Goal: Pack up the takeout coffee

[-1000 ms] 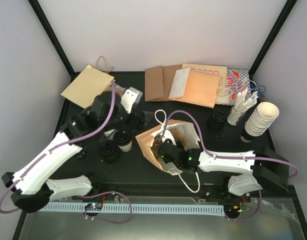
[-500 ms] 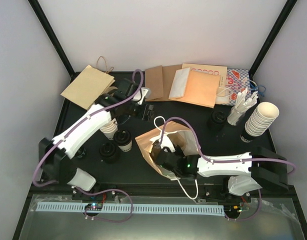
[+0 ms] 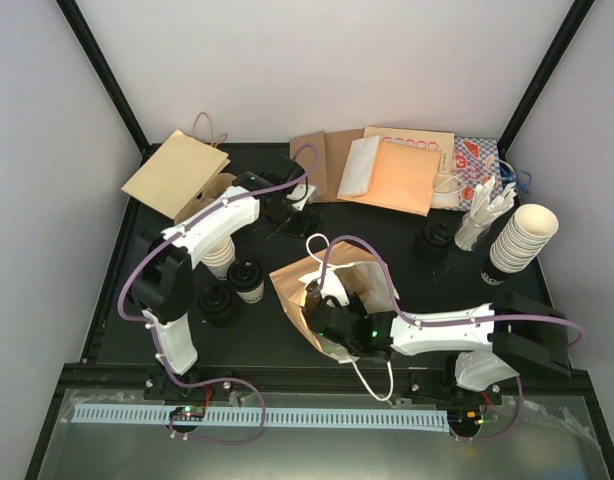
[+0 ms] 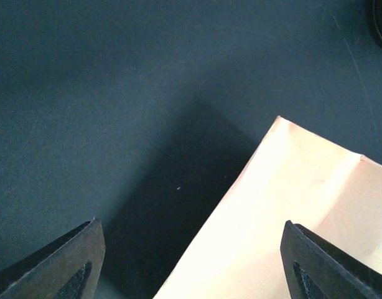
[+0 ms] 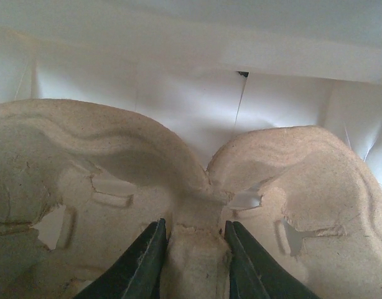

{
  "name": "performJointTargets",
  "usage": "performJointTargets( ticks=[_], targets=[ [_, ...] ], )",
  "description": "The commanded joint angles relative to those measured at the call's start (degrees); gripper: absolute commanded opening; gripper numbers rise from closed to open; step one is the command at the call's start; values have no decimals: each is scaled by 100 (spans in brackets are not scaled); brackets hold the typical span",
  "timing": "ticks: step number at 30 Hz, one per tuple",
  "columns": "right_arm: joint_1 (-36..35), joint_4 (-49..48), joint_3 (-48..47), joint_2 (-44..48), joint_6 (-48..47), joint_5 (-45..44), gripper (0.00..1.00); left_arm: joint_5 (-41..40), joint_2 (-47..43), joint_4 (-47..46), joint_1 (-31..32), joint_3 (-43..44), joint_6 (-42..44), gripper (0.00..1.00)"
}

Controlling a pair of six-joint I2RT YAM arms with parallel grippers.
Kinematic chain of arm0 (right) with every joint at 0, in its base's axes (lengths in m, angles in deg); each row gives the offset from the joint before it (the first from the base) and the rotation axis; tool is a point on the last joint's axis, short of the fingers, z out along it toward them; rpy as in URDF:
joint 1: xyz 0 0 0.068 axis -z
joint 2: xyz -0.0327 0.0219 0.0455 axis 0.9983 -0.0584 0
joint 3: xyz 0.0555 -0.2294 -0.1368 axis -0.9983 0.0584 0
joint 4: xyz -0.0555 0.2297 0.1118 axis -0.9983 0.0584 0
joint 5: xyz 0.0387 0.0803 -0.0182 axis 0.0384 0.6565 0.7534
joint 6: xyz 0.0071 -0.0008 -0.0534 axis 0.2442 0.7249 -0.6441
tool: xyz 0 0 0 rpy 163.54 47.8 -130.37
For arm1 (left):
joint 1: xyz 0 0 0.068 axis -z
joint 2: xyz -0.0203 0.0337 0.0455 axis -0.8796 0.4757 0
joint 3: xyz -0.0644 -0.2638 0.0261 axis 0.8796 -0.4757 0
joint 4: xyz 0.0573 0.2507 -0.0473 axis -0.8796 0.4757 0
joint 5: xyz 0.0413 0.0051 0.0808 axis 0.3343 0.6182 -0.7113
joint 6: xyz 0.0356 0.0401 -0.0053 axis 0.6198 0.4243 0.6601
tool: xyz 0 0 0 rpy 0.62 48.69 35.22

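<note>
A: Start at the near side. What is the right gripper doing?
B: It is down inside the open bag at the middle of the table. Its fingers are clamped on the centre ridge of the pulp tray, with a cup well on either side of them.
A: And the coffees?
B: Both stand outside the bag, to its left, lids on. The near cup is closer to us; the far cup is just beyond it, nearer the bag. No gripper touches either.
A: The left gripper?
B: Farther back, past the bag's far edge, arm stretched out. Its fingers stand wide apart with nothing between them. It hovers over bare tabletop and a pale paper corner — which sheet that is, I cannot tell.
A: Behind that?
B: Flat paper bags along the far edge, and a cup stack at far right.
</note>
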Motion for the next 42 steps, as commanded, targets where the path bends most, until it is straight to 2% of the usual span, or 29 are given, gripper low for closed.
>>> performJointTargets(
  ticks=[1, 12, 20, 24, 27, 34, 42],
  targets=[
    [-25, -88, 192, -5, 247, 206, 28, 115, 4, 93, -28, 47, -21, 80],
    [42, 231, 245, 93, 514, -178, 28, -710, -894, -216, -48, -587, -315, 85],
    [352, 848, 447, 590, 883, -447, 28, -107, -944, -653, 11, -923, -516, 84],
    [511, 1408, 567, 936, 1441, -704, 28, -95, -974, -900, 68, -901, -618, 84],
    [514, 1449, 614, 1146, 1487, -577, 28, -126, -983, -882, 71, -832, -602, 84],
    [400, 1186, 379, 752, 1027, -568, 28, -173, -913, -741, 73, -919, -472, 84],
    [281, 1201, -102, 167, 1109, -563, 28, -66, -613, -764, 73, -842, -384, 84]
  ],
)
